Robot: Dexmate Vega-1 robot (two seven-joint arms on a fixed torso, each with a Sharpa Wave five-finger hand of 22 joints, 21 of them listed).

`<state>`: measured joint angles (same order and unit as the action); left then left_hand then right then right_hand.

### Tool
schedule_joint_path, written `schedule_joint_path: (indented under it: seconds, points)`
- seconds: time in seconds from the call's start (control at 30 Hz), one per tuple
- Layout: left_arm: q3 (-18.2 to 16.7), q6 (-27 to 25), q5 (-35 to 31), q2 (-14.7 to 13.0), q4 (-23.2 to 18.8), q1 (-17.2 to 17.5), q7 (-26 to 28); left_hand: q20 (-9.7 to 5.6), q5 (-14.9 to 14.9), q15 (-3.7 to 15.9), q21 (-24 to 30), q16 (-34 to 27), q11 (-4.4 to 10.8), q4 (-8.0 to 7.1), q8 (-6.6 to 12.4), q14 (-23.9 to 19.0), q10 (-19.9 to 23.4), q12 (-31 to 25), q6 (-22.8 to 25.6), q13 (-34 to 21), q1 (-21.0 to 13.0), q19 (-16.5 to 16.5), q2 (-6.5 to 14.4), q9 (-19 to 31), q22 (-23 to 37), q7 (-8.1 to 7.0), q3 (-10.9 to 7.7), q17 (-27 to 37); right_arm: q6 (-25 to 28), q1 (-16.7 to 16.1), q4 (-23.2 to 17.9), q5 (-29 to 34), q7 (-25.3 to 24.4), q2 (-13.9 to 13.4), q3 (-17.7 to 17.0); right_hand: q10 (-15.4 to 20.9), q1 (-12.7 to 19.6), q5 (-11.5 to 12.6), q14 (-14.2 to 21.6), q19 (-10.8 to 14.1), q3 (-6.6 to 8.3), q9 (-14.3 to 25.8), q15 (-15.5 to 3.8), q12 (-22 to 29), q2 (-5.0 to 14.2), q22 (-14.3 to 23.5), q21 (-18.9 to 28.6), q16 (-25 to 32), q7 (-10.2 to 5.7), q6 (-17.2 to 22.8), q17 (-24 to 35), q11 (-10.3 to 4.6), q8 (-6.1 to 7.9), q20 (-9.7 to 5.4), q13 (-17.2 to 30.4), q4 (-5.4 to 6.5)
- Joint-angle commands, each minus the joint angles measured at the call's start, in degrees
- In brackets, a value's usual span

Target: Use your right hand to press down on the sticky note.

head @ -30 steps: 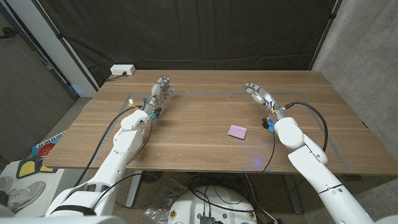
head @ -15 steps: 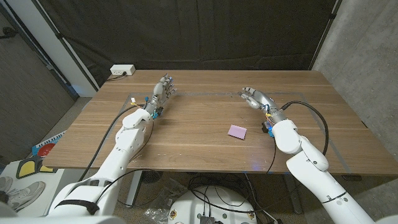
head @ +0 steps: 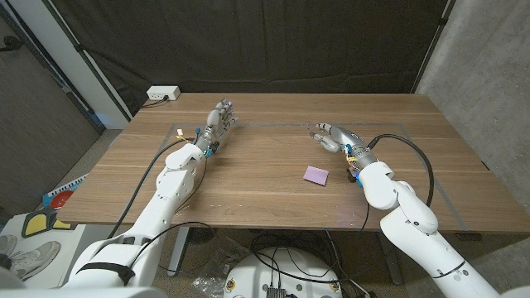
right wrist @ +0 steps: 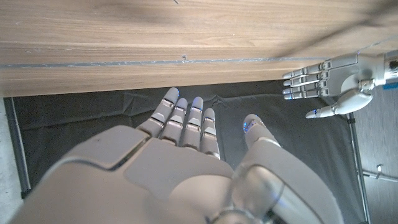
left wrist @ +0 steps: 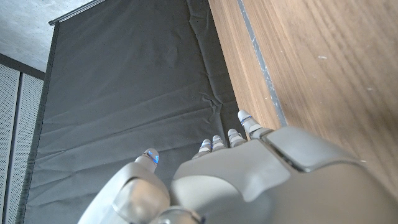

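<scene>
The sticky note (head: 315,175) was a small square of pale purple-pink paper lying flat on the wooden table (head: 248,178), toward the robot's right of the table's middle and somewhat nearer the front edge than the back. It sat turned a little, its edges not square to the table's sides, so it read as a slight diamond. Its upper face appeared blank, with no writing that could be made out at that size. All four corners looked down against the wood; none could be seen curling up. Nothing rested on it or touched it, and bare wood showed all around it.
</scene>
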<state>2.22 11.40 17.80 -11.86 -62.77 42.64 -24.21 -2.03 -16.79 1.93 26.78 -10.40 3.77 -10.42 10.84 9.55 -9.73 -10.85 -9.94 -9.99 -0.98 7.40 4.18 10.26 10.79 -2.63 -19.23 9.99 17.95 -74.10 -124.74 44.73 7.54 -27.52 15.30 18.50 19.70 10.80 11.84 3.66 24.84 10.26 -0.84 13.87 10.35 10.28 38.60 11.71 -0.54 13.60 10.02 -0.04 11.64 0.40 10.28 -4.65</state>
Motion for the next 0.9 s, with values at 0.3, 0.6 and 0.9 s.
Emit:
schedule_joint_path:
  seconds: [0.3, 0.6, 0.9]
  points:
    - [0.4, 0.0, -0.8, 0.6, 1.3, -1.1, -0.7, 0.28, -0.4, 1.06, -0.3, -0.1, 0.05, 0.12, 0.09, 3.8, -5.7, -0.3, -7.5, -0.3, -0.4, 0.2, 5.0, 0.3, 0.2, -0.43, -0.33, 0.3, 2.4, -0.3, -1.7, 8.2, 8.3, -2.1, 2.6, 0.5, 1.0, 0.0, 1.0, 0.6, 1.12, 0.2, -0.21, 0.2, -0.03, 0.1, 0.4, 0.3, -0.67, 1.3, 0.1, -0.1, 0.23, -0.18, 0.1, 0.12]
    - [0.5, 0.6, -0.9, 0.9, 3.1, -2.3, -1.6, 0.34, -0.4, 0.99, -0.4, -0.1, 0.0, 0.12, 0.08, 3.8, -5.7, -0.3, -7.6, -0.3, -0.4, 0.2, 5.0, 0.3, 0.2, -0.34, -0.31, 0.3, 2.3, -1.6, -2.1, 10.3, 9.7, -2.0, 3.1, 4.5, 1.6, 0.0, 4.3, 2.6, 2.63, 0.1, -1.04, 0.8, -0.35, 0.2, 0.9, 0.2, -2.13, 6.7, 0.1, -3.36, 1.3, -0.38, 0.1, 0.57]
    - [0.4, 1.3, -1.1, 1.3, 4.4, -3.0, -2.4, 0.25, -0.4, 1.04, -0.4, -0.1, 0.06, 0.12, 0.07, 3.8, -5.7, -0.3, -7.6, -0.3, -0.4, 0.2, 5.0, 0.3, 0.2, -0.41, -0.29, 0.3, 2.4, -2.4, -2.2, 11.7, 11.2, -1.3, 4.0, 5.9, 2.0, 0.1, 5.4, 3.4, 3.35, 0.1, -1.4, 1.0, -0.41, 0.3, 1.1, 0.0, -3.27, 8.4, 0.1, -4.31, 1.43, -0.61, 0.1, 0.61]
